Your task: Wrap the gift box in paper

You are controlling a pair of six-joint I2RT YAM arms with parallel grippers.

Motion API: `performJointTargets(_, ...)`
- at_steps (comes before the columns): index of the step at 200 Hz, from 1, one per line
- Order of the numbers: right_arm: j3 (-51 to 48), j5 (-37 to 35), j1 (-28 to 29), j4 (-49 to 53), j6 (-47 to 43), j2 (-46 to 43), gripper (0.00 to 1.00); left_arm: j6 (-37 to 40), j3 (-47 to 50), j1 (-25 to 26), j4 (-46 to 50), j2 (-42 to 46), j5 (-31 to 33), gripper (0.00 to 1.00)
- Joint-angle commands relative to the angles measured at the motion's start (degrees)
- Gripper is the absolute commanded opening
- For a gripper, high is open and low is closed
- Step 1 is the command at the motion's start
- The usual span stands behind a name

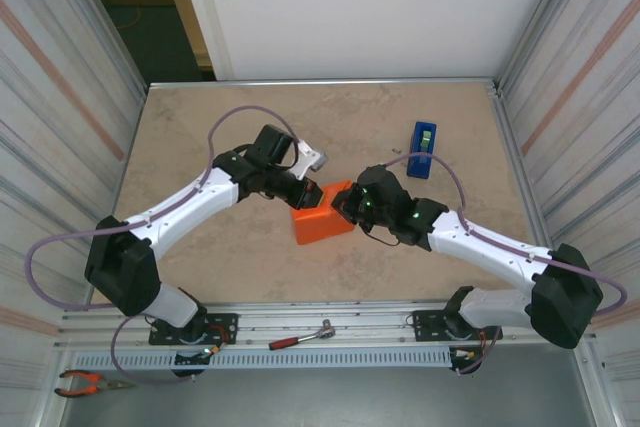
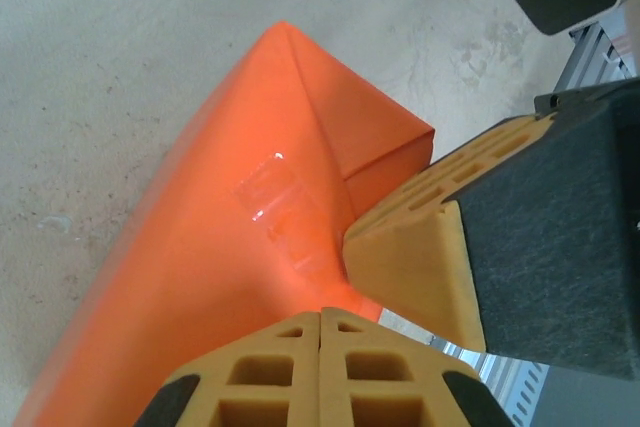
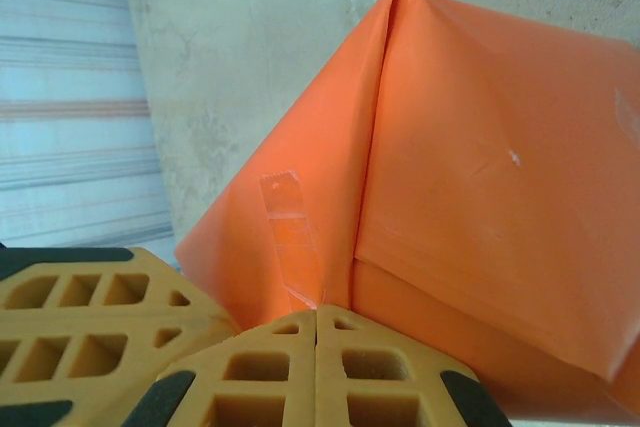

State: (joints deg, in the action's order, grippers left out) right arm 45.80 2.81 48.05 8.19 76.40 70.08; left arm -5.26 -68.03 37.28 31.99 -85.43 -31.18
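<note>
The orange paper (image 1: 322, 215) is folded round a box shape in the middle of the table, and the gift box is hidden under it. Clear tape strips (image 2: 285, 209) (image 3: 285, 227) hold folded flaps on the paper (image 2: 200, 277) (image 3: 490, 147). My left gripper (image 1: 311, 193) (image 2: 322, 313) is shut, its tips pressed on the parcel's far-left end with most likely a thin edge of the paper between them. My right gripper (image 1: 346, 206) (image 3: 317, 311) is shut too, tips against the folded paper at the parcel's right corner. In each wrist view the other gripper's fingers (image 2: 420, 237) (image 3: 90, 307) sit close beside.
A blue tape dispenser (image 1: 422, 150) stands at the back right of the table. A red-handled tool (image 1: 300, 337) lies on the front rail and orange-handled pliers (image 1: 88, 382) at the near left. Corrugated walls (image 1: 60, 97) close in both sides.
</note>
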Motion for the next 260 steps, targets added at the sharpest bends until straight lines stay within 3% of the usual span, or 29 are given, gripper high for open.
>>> performJointTargets(1, -3.2, -0.9, 0.8, 9.5, 1.3, 1.7, 0.0, 1.9, 1.2, 0.7, 1.4, 2.2, 1.0, 0.0)
performJointTargets(113, 2.1, 0.7, 0.8, 10.8, -4.2, 3.9, 0.0, 4.7, 4.2, 1.7, 3.3, 1.5, 5.9, 0.0)
performJointTargets(201, 4.2, 2.2, 0.8, 10.3, -8.7, 3.9, 0.15, 5.3, 6.8, 1.7, 1.6, 2.0, 5.8, 0.0)
performJointTargets(260, 5.1, 2.6, 0.7, 9.8, -11.3, 3.5, 0.18, 5.7, 7.5, 1.7, 1.6, 2.4, 6.5, 0.0)
